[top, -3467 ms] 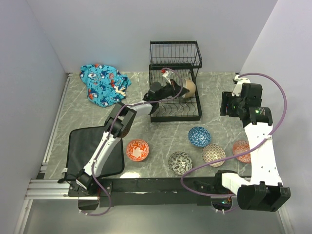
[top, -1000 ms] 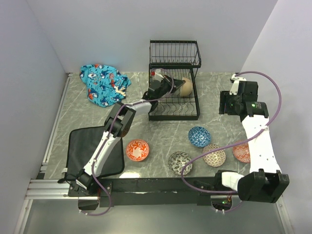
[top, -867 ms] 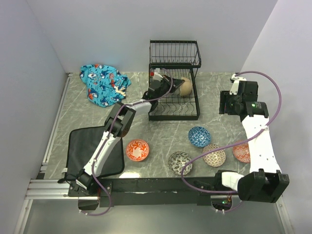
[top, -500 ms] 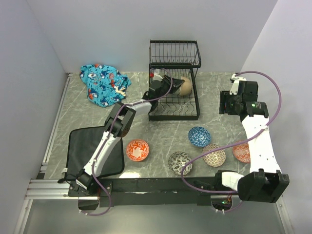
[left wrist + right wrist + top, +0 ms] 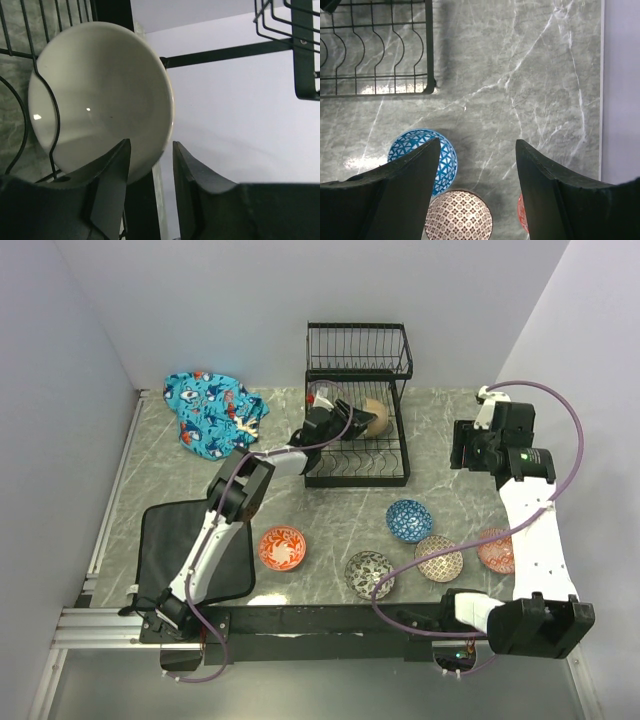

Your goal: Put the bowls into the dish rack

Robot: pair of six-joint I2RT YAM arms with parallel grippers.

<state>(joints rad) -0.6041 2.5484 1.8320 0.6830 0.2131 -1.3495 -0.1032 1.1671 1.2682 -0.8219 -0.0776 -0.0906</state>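
Loading the dish rack point(image 5: 356, 480), seen from my remote station: the left hand point(image 5: 150, 145) sat inside the rack's lower tier at the far side of the bench point(image 5: 180, 480). Its fingers stood apart on either side of the lower rim of the cream-white bowl point(image 5: 100, 95), and a sliver of daylight on the right side told me nothing was clamped. That bowl stood on edge in the rack's wire slots, with what looked like its hollow face turned toward the hand. I judged it placed.

The right hand point(image 5: 478, 145) hung above the bench to the right of the rack, fingers wide and holding nothing. Below it, nearer and to the left, lay the blue patterned bowl point(image 5: 415, 142), with the brown dotted bowl point(image 5: 460, 215) just nearer.

Five bowls lay flat on the bench, mouths up. The blue one, the brown dotted one, the black-and-white bowl point(image 5: 369, 573) and the salmon-orange bowl point(image 5: 492, 548) clustered near and right of the rack — the right arm's side. The red-orange floral bowl point(image 5: 283, 547) lay alone to the left of them, close beside the left arm.

As I read it, the next pick turned on that split. The right hand needed only to move left, nearer and down to the blue bowl, while the left had to back out of the rack and swing near for the floral one.
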